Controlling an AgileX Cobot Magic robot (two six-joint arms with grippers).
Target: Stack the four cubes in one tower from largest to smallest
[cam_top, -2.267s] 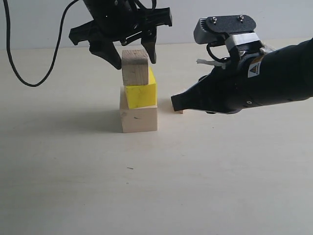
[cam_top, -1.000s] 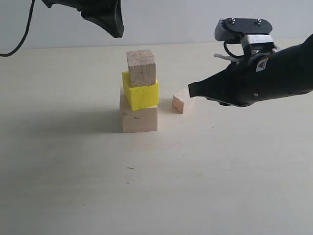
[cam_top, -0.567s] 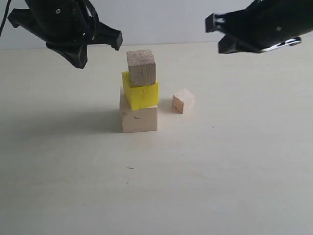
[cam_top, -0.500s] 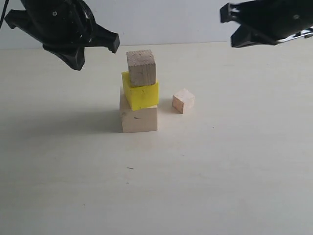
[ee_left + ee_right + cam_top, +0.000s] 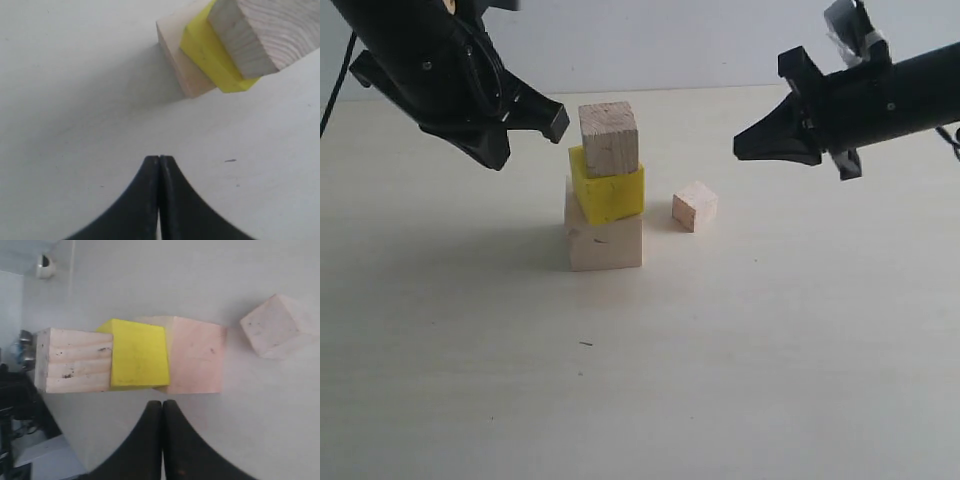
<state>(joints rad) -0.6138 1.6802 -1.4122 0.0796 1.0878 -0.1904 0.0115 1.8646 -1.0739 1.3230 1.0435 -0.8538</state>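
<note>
Three cubes stand stacked in the exterior view: a large wooden cube (image 5: 605, 242) at the bottom, a yellow cube (image 5: 608, 195) turned slightly on it, and a medium wooden cube (image 5: 609, 138) on top. The small wooden cube (image 5: 695, 206) lies on the table just right of the stack. My left gripper (image 5: 497, 157) hangs shut and empty, up and left of the stack. My right gripper (image 5: 738, 152) points at the stack from the right, shut and empty, above the small cube. The right wrist view shows shut fingertips (image 5: 162, 402) before the stack (image 5: 139, 354) and small cube (image 5: 277, 327). The left wrist gripper (image 5: 159, 159) is shut.
The pale table (image 5: 720, 380) stretches bare in front of the stack. A black cable (image 5: 332, 90) hangs at the far left by the left arm. A light wall (image 5: 690, 40) bounds the table's far edge.
The right gripper moved away at about the same height and now hovers further right. The left arm moved to the left of the stack. The top and yellow cubes shifted a little; the others stayed put.
</note>
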